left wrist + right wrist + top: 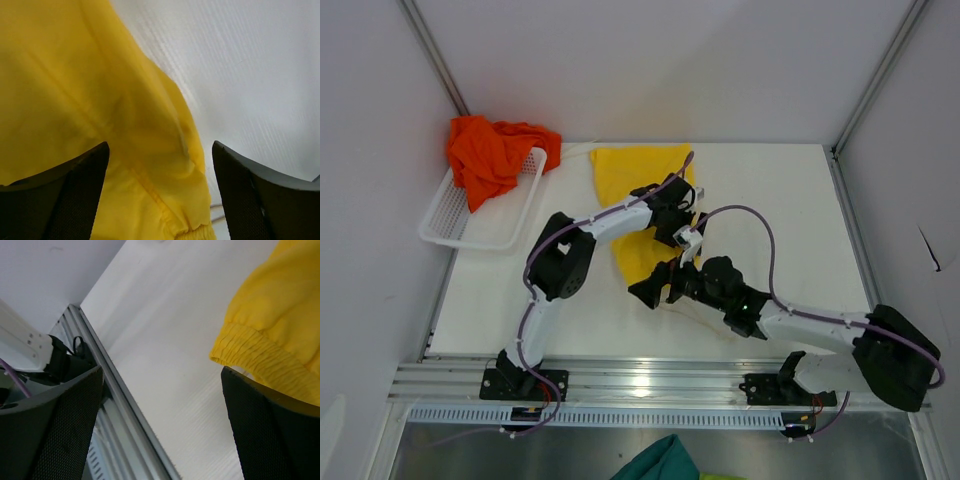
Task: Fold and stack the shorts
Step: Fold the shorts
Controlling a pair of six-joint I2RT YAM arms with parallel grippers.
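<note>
Four fingers [75, 200], two shorts [630, 170], one basket [440, 235]

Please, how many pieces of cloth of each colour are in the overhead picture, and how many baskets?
Bright yellow thin-fabric shorts: 1
Bright orange-red thin-fabric shorts: 1
Teal-green cloth: 1
White plastic lattice basket: 1
Total: 4
A greenish sliver at the bottom edge is too small to identify, so it is not counted.
</note>
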